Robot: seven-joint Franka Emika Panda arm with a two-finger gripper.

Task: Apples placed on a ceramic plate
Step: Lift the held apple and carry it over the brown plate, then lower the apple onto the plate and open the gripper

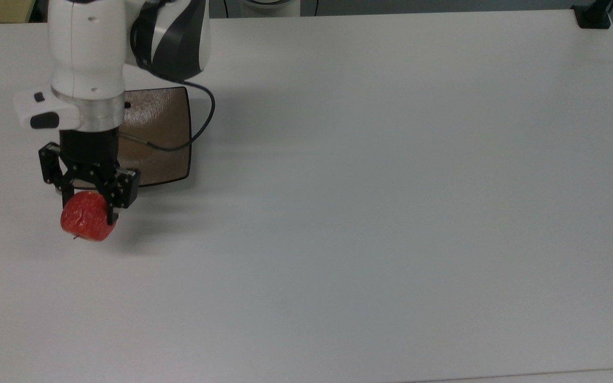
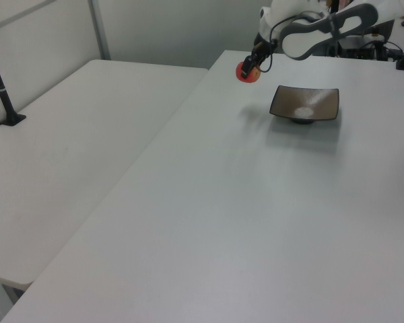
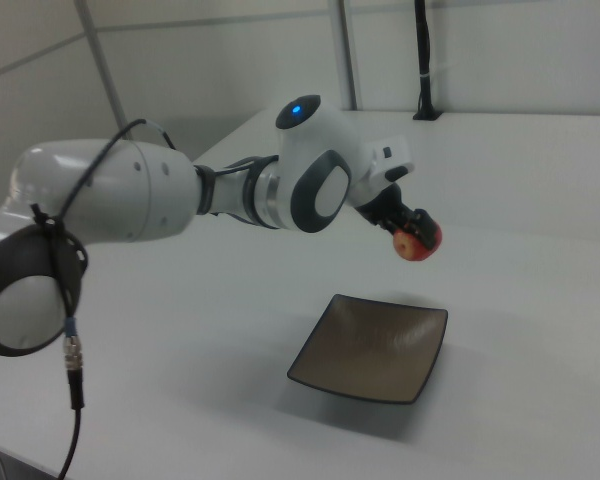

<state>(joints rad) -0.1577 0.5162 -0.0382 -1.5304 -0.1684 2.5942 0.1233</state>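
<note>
Claw (image 1: 87, 210) was clamped on the small red apple (image 1: 87, 217), fingers pressed to either side of the fruit. Apple was held clear above the white surface (image 1: 391, 186); in the right view it hung at centre right of the frame (image 3: 417, 241). Square glossy brown ceramic plate (image 1: 165, 133) lay up and to the right of the apple in the top view, below and to its left in the right view (image 3: 375, 350). Judged: carry toward the plate's middle, then lower
</note>
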